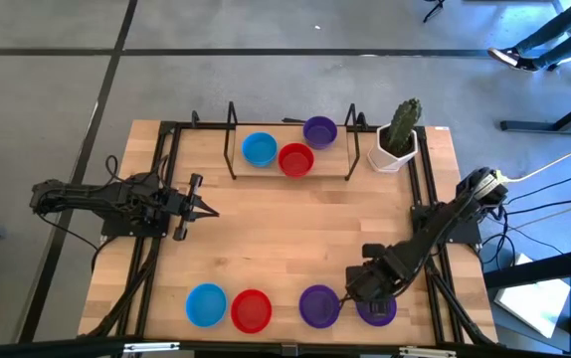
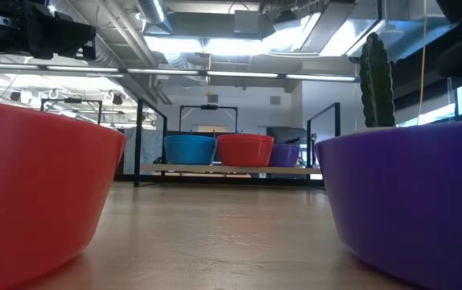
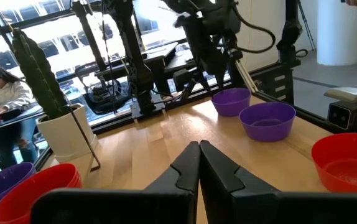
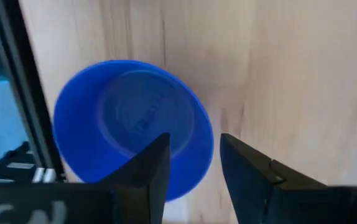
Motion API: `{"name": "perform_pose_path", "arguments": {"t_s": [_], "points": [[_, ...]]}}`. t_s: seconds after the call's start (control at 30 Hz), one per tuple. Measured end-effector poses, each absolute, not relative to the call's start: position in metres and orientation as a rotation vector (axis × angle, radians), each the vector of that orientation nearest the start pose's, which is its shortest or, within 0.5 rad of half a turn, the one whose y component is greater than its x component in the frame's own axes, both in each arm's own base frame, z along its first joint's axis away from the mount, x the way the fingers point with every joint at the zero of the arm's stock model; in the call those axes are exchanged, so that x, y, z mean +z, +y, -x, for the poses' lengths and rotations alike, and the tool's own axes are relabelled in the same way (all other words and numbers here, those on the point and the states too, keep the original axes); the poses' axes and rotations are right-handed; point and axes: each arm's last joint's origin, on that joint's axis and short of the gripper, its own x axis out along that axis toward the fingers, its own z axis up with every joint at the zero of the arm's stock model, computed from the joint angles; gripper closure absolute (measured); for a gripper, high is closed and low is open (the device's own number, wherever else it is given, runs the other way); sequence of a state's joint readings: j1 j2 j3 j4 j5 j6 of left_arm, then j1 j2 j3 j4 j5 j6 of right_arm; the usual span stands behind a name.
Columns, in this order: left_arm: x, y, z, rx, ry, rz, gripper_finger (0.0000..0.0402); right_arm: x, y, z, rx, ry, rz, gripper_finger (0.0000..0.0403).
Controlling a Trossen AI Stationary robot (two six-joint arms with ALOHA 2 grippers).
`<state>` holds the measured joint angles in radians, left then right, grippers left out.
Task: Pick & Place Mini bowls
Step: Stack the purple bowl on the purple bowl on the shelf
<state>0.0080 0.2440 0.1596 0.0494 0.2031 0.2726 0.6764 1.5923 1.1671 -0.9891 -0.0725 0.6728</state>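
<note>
One purple bowl beneath right hand

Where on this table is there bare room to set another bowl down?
The wide wood middle, between the rack's bowls and the front row, is free. The front right is crowded around the right end effector and purple bowls.

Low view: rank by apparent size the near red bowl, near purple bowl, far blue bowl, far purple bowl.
1-2. Near red bowl and near purple bowl: alike, inflated by nearness.
3. Far blue bowl.
4. Far purple bowl, partly hidden.
</note>
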Motion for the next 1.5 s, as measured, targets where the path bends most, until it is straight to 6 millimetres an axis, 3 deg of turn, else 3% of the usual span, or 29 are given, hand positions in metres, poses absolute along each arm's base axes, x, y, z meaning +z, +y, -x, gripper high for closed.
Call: {"name": "perform_pose_path", "arguments": {"t_s": [0.53,0.9,1.0,1.17,1.37,1.5], "points": [[0.203,-0.005,-0.109,-0.198,0.006,-0.271,0.0398,0.183,0.183,-0.218,0.12,1.562,-0.105,0.0262],[0.203,-0.005,-0.109,-0.198,0.005,-0.271,0.0394,0.168,0.178,-0.212,0.104,1.597,-0.121,0.0263],[0.203,-0.005,-0.109,-0.198,0.005,-0.271,0.0397,0.168,0.177,-0.212,0.103,1.598,-0.121,0.0283],[0.203,-0.005,-0.109,-0.198,0.005,-0.271,0.0399,0.169,0.175,-0.211,0.135,1.637,-0.117,0.0385],[0.203,-0.005,-0.109,-0.198,0.005,-0.271,0.0394,0.172,0.166,-0.216,0.182,1.65,-0.138,0.0393],[0.203,-0.005,-0.109,-0.198,0.005,-0.271,0.0396,0.191,0.158,-0.223,0.236,1.555,-0.09,0.0395]]}}
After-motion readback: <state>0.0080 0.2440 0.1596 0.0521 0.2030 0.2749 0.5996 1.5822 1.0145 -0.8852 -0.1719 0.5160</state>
